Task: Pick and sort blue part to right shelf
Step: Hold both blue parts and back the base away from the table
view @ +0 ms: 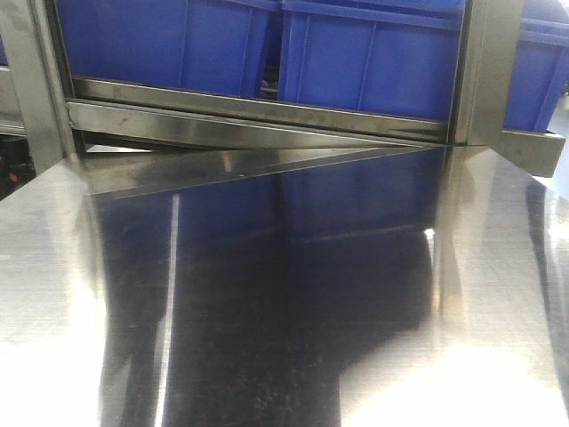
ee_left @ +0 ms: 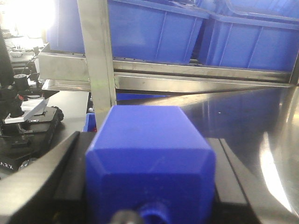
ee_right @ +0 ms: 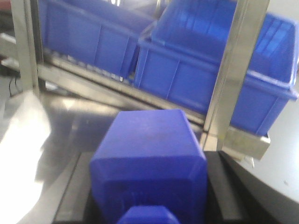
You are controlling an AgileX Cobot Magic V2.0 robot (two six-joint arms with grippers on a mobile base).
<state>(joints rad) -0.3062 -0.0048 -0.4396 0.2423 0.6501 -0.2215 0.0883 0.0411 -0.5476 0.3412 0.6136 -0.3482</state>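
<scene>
In the left wrist view a blocky blue part (ee_left: 149, 158) with bevelled edges fills the space between the black fingers (ee_left: 60, 177), and my left gripper (ee_left: 149, 144) is shut on it. A second, similar blue part (ee_right: 149, 154) shows in the right wrist view, with my right gripper (ee_right: 149, 140) shut on it. Both are held over the steel tabletop, facing the stainless-steel shelf rack (view: 258, 120). Its front rail (ee_right: 243, 142) lies well ahead of the right gripper. Neither gripper nor part shows in the front view.
Large blue bins (view: 160, 44) (view: 373, 62) stand on the rack behind the rail. Upright steel posts (ee_left: 98, 56) (ee_right: 233, 65) rise well ahead of each gripper. The reflective steel table (view: 498, 311) spreads below. Black equipment (ee_left: 28, 121) sits off the table's left edge.
</scene>
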